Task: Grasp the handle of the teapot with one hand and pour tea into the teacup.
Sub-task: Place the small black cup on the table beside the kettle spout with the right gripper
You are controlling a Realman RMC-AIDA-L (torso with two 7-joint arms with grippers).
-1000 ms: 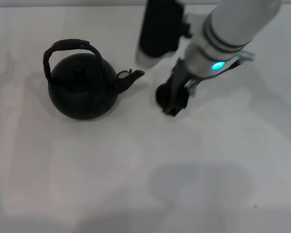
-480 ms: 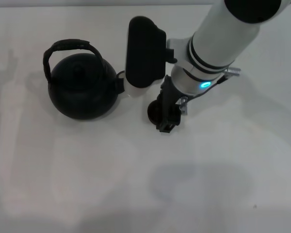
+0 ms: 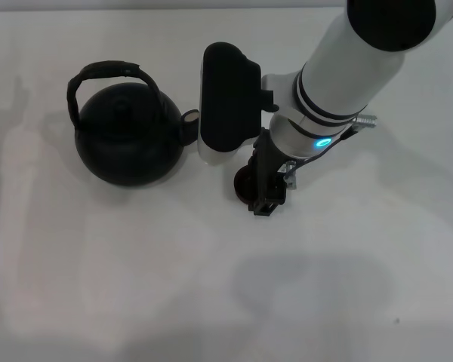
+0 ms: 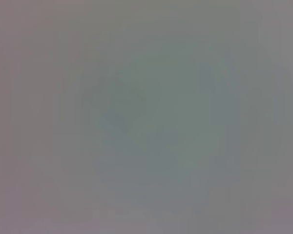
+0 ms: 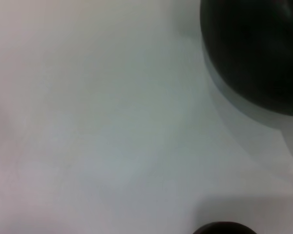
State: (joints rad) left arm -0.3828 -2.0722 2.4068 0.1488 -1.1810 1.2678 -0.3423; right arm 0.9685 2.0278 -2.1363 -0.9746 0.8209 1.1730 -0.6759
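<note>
Bare test setup, likely lab: plain white bench (image 3: pixel 136 286) fills view, no furnishings, only black teapot (image 3: pixel 124 139) at 10 o'clock and small dark cup by right gripper.

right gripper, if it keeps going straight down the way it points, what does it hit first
Most likely the tiny dark round teacup right by the right gripper, or the white table beside it; depth is unclear, so which one comes first is uncertain.
</note>
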